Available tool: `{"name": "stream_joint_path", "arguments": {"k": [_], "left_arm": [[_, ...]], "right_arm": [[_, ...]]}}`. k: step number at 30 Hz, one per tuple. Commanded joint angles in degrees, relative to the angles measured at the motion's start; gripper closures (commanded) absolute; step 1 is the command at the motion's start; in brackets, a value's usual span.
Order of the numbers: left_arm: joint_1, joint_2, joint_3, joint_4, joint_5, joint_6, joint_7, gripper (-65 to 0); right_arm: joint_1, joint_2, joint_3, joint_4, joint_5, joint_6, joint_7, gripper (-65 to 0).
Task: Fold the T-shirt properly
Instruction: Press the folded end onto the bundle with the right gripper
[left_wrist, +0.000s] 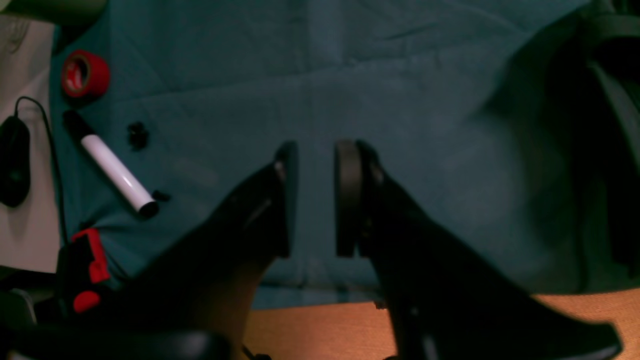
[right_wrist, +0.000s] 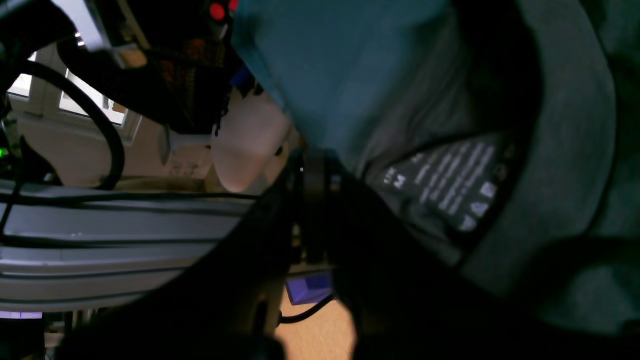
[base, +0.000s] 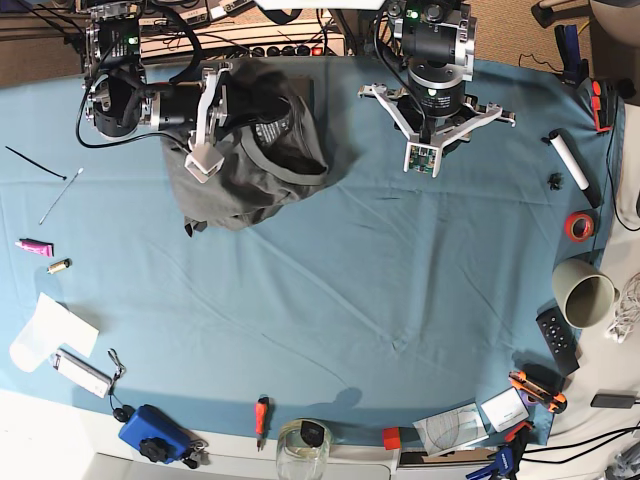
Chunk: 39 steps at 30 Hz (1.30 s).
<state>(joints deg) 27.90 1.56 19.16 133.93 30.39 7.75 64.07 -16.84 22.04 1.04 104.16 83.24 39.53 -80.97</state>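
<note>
**Shirt bunched at the far edge, not yet spread**

The T-shirt (base: 245, 160) lies crumpled in a heap on the blue cloth (base: 330, 300) covering the worktop, at the far edge, on the base view's left half. Its collar (base: 290, 170) faces up and the black neck label (right_wrist: 447, 185) with white print shows in the right wrist view. No fold appears made; judging by this, the work is at its opening step, getting hold of the garment so it can be pulled flat.

The right gripper (base: 204, 160) is held up over the heap, close beside the collar. In its wrist view the jaws look pressed together with shirt fabric right alongside, but whether any cloth is actually pinched between them I cannot tell.

The left gripper (left_wrist: 316, 200) hangs above bare cloth, well apart from the shirt, its jaws a narrow gap apart and holding nothing. A marker (left_wrist: 112, 170) and a roll of red tape (left_wrist: 85, 74) lie off to its side.

The next move probably calls for the left arm to cross to the shirt, take a shoulder or hem, and for both arms to draw the fabric toward the open middle of the worktop until it lies flat.
</note>
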Motion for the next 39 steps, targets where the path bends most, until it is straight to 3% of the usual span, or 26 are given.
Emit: {"name": "stream_joint_path", "arguments": {"k": [1,12,19,26,31,39], "left_arm": [[0.1,0.3,0.2,1.1,0.4,0.2,-1.1,-12.0],[0.2,0.3,0.2,1.1,0.3,0.2,-1.0,-12.0],[0.2,0.3,0.2,1.1,-1.6,0.2,-1.0,-12.0],[0.4,0.3,0.2,1.1,-2.1,0.2,-1.1,-12.0],[0.4,0.3,0.2,1.1,-2.1,0.2,-1.1,-12.0],[0.3,0.3,0.2,1.1,-2.1,0.2,-1.1,-12.0]], "right_arm": [[0.2,1.0,0.1,1.1,1.8,0.5,1.0,0.0],[2.3,2.2,1.5,11.9,1.8,0.5,1.0,0.0],[5.4,2.3,6.3,12.0,-14.4,0.5,2.1,0.0],[2.2,2.4,12.4,11.2,-18.1,0.5,2.0,0.0],[0.0,2.4,14.5,5.1,-24.3,0.5,2.1,0.0],[2.1,2.4,14.3,-16.3,-22.9,0.5,3.4,0.0]]}}
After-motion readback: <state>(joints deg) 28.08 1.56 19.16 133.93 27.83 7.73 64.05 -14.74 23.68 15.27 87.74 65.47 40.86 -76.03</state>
